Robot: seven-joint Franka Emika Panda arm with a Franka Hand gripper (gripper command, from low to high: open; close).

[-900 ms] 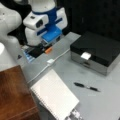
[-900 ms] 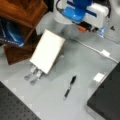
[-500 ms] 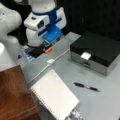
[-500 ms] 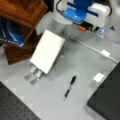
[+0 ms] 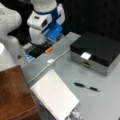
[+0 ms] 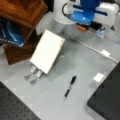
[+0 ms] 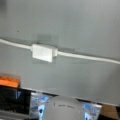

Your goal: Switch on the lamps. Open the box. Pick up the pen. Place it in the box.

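Beside closed box (image 5: 96,51), pen (image 5: 86,86) untouched, gripper out of view, fingers' state unknowable

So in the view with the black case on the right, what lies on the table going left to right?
Wooden block → white pad → pen → box, its lid shut. The gripper does not show there.

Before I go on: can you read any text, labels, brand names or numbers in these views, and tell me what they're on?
No readable text in any view.
Box: pale latch is blank.
Cable switch: no marking shows.
Pen: none shows.
Blue printed item under the wooden block: too blurred to read.
Blue-and-white panel at the wrist view's bottom: print too blurred to read.
The gripper does not show.
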